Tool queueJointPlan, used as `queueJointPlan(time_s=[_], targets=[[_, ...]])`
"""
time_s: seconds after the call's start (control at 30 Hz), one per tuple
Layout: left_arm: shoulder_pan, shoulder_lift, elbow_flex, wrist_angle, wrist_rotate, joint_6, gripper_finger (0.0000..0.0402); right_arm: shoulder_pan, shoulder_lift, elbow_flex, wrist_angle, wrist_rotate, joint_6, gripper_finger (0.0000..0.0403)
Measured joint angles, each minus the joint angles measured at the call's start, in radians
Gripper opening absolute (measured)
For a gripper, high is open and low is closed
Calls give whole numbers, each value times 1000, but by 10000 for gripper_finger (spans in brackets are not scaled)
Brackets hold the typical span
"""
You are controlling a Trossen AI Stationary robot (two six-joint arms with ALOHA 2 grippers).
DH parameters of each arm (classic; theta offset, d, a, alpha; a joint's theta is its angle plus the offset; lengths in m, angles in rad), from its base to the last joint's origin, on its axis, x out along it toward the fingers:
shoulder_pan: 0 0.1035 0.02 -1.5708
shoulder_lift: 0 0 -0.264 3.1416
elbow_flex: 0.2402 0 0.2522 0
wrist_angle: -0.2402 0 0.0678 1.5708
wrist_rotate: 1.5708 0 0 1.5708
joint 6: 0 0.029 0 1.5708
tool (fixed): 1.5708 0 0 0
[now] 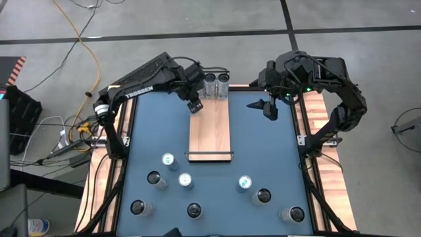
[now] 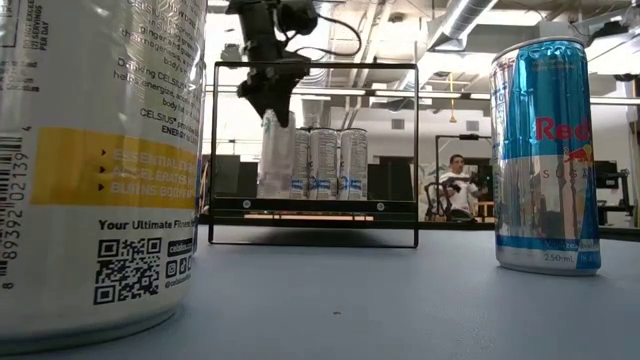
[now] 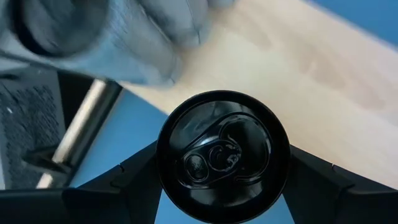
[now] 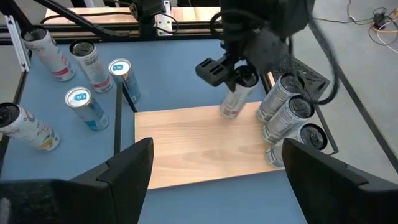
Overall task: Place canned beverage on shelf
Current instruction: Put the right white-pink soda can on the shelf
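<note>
The shelf (image 1: 210,135), a light-wood board with black rails at its short ends, lies in the table's middle. Three silver cans (image 1: 217,85) stand on its far end. My left gripper (image 1: 195,104) is shut on a pale canned beverage with a black top (image 3: 222,155), tilted over the board's far left corner beside those cans (image 4: 286,118). Its bottom (image 4: 229,113) is close to the board; whether it touches, I cannot tell. My right gripper (image 1: 270,106) hangs open above the table's far right, holding nothing. My left gripper pinches the can's upper wall just below its black rim (image 3: 163,163) between its two fingers (image 3: 124,186), one on each side. The fingers slant down from the table's far left. The can hangs tilted below them (image 2: 275,150).
Several more cans stand on the blue table near its front edge (image 1: 169,160) (image 1: 245,182) (image 1: 263,196). In the low view two of them stand close to the camera (image 2: 90,160) (image 2: 545,160). A person (image 2: 458,185) sits in the room behind.
</note>
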Motion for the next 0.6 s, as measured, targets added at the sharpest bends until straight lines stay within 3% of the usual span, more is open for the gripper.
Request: queueJointPlan(time_s=[0.6], targets=[[5, -1, 17, 61, 2, 75, 252, 0, 0, 0, -12, 0, -22, 338]])
